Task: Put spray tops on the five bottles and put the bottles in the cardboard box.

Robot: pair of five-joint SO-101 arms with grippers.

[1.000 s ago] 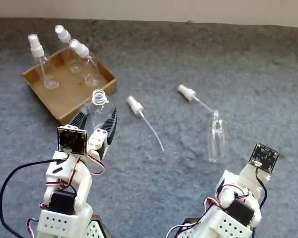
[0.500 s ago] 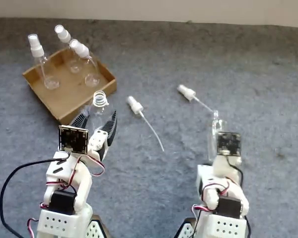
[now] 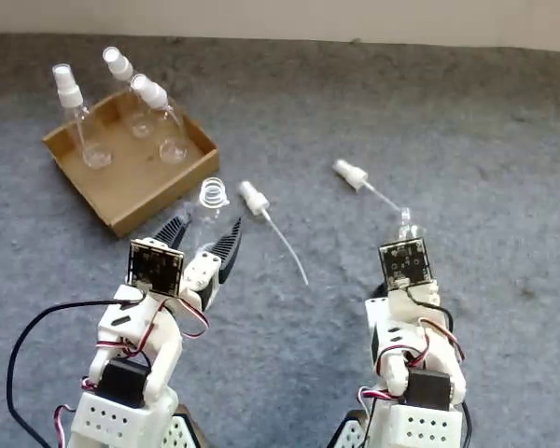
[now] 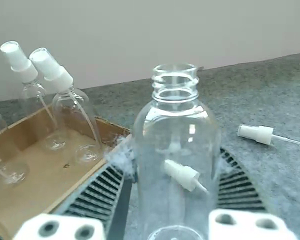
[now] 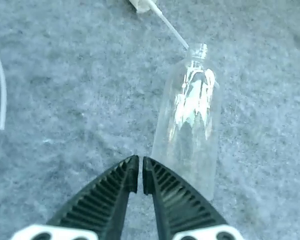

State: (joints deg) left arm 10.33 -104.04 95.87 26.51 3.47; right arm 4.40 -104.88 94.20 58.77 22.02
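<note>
My left gripper [image 3: 208, 224] is shut on a clear open-necked bottle [image 3: 211, 201] and holds it upright just right of the cardboard box [image 3: 159, 201]. In the left wrist view the bottle [image 4: 176, 150] stands between the ribbed fingers [image 4: 102, 192]. A second clear bottle [image 5: 190, 120] lies on its side on the carpet. My right gripper [image 5: 140, 161] is shut and empty, its tips at that bottle's base corner. Two loose spray tops [image 3: 254, 199] [image 3: 351, 174] with thin tubes lie between the arms. Three capped bottles [image 3: 154, 117] stand in the box.
Grey carpet covers the table. The right arm's wrist board [image 3: 403, 263] covers most of the lying bottle from above, leaving the neck [image 3: 406, 219] showing. One spray top's tube [image 5: 0, 85] runs along the carpet beside the right gripper.
The left gripper has carried the open bottle to the right, away from the box. The right arm swung in from the right edge and moved forward over the lying bottle.
</note>
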